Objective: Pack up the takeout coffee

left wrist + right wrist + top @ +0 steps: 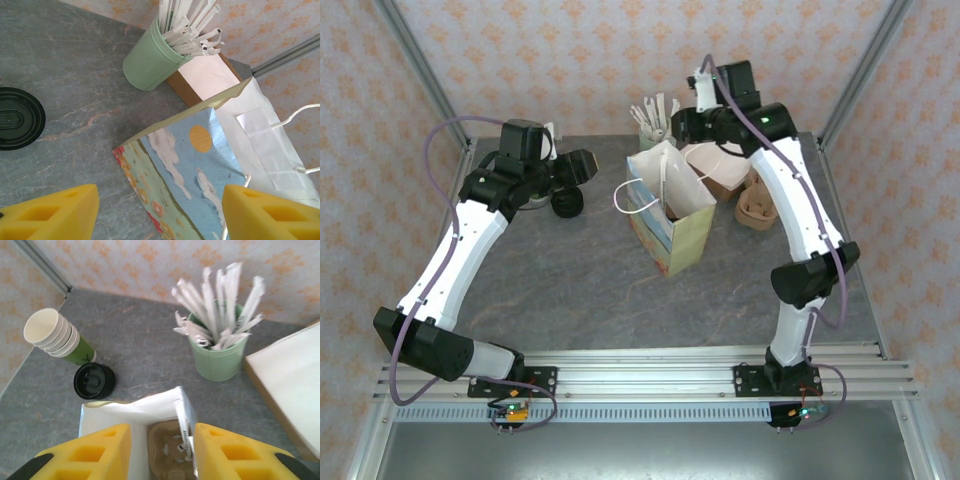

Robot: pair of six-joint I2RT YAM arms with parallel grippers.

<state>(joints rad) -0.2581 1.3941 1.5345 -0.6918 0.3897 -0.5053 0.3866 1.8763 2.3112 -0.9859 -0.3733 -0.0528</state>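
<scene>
- Jaws of the left gripper point(160, 205) stand wide on nothing, at nine o'clock from the paper bag point(672, 215).
- We see the right gripper point(162, 432) above the bag's mouth, jaws partly apart, a pulp carrier point(165, 455) beneath.
- We cannot tell where the takeout coffee sits.

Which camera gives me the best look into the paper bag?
Right wrist: it looks down into the bag, a cardboard tray inside. Top external shows the whole bag small; left wrist shows its printed side.
</scene>
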